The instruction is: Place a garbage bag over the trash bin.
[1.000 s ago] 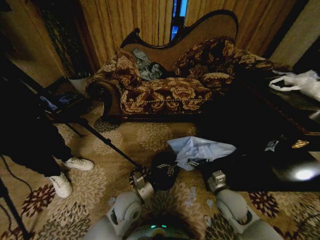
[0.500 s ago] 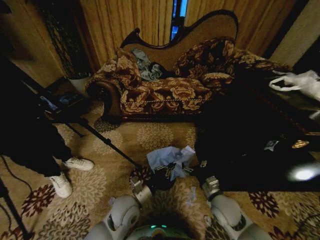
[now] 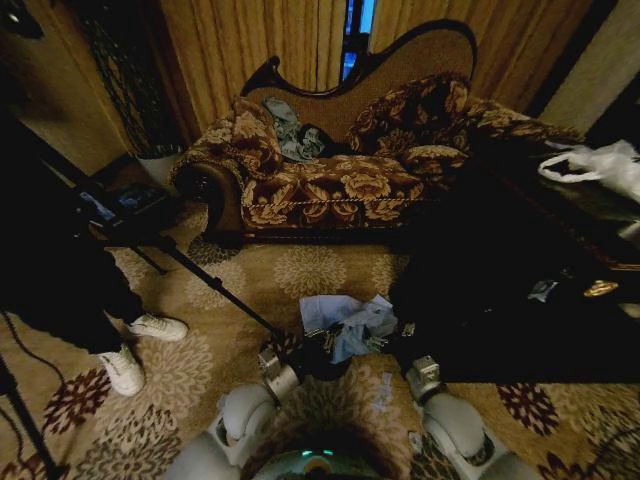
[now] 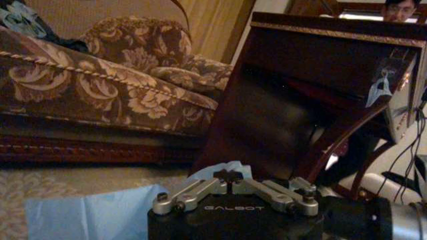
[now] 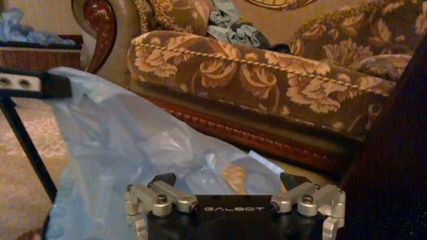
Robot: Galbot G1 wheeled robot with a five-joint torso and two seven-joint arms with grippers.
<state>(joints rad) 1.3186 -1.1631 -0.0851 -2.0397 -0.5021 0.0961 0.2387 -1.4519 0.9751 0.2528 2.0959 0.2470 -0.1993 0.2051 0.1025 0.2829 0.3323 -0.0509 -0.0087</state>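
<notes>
- Bag's bunched up vs. a sec ago: garbage bag [image 3: 345, 320] crumpled between both end effectors, over trash bin [image 3: 318, 362].
- Left end effector [image 4: 231, 179] pinched shut on film; right end effector [image 5: 235, 186] spread, film draped across it.
- Film's light, floppy, slippery — best held at the rim edge.

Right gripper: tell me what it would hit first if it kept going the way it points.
Probably the garbage bag, whose pale blue film hangs right before the right gripper; the sofa lies farther behind. Depth is unclear.
</notes>
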